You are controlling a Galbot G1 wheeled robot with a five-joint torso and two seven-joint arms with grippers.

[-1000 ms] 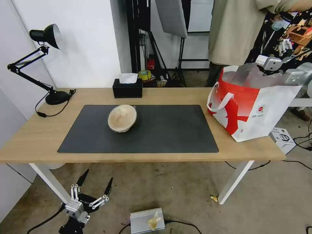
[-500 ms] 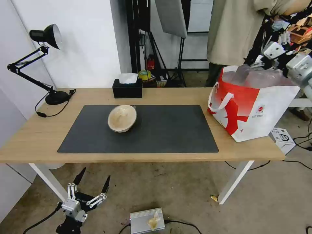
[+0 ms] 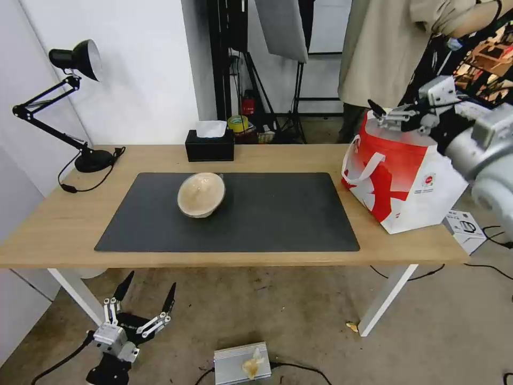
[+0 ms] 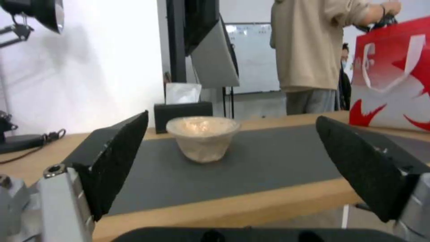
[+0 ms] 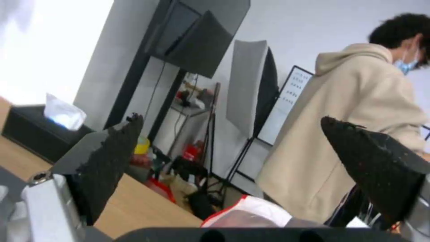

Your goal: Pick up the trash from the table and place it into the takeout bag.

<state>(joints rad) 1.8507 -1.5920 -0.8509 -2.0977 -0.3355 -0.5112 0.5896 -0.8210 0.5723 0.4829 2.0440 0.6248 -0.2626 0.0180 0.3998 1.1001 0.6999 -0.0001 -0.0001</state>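
Overhead, right claw (image 3: 382, 111) spread above takeout bag (image 3: 411, 182), empty.

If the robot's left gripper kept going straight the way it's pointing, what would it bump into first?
Probably the bowl. The left gripper sits low before the table, jaws open, and its wrist view shows the bowl centred between them on the mat. Depth is unclear, so it might catch the table edge first.
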